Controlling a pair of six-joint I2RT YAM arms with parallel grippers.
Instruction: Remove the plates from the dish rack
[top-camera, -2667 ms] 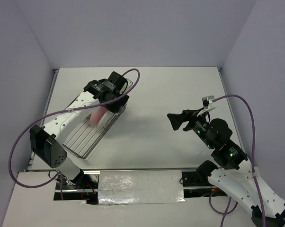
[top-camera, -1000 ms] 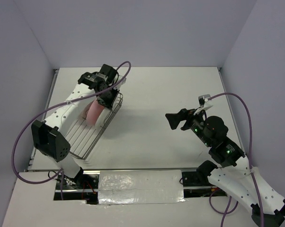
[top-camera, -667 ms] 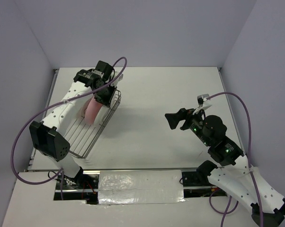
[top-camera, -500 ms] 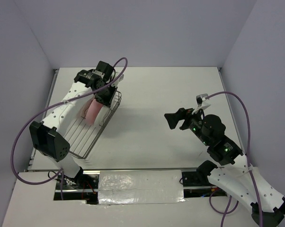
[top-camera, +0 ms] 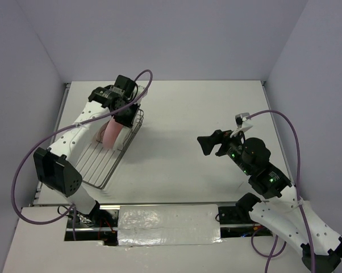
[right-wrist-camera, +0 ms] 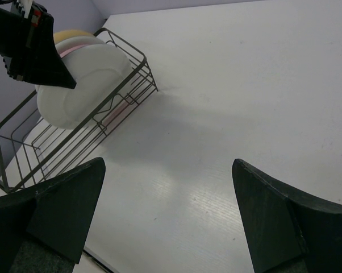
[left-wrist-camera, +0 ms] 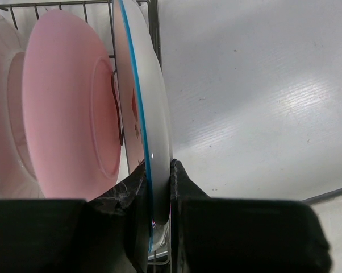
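Left jaws pinched on rim of white round plate with blue edge and red marks (left-wrist-camera: 154,102), standing upright at far end of dark wire dish rack (top-camera: 100,164), desk's 10 o'clock. Plain pink plate (left-wrist-camera: 69,114) just beside it. Risk: rim snags side wire on lift, rack tips; thin pinch could slip. Right jaws wide, empty. Bare white desk (top-camera: 199,114) open toward 3 o'clock.

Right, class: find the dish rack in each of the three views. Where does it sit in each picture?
Top external: the dish rack lies at the left, running diagonally.
Left wrist: only its wires show, along the top edge, between the plates and down by the fingers.
Right wrist: it fills the upper left.
Shared landmark: the pink plate standing in it.
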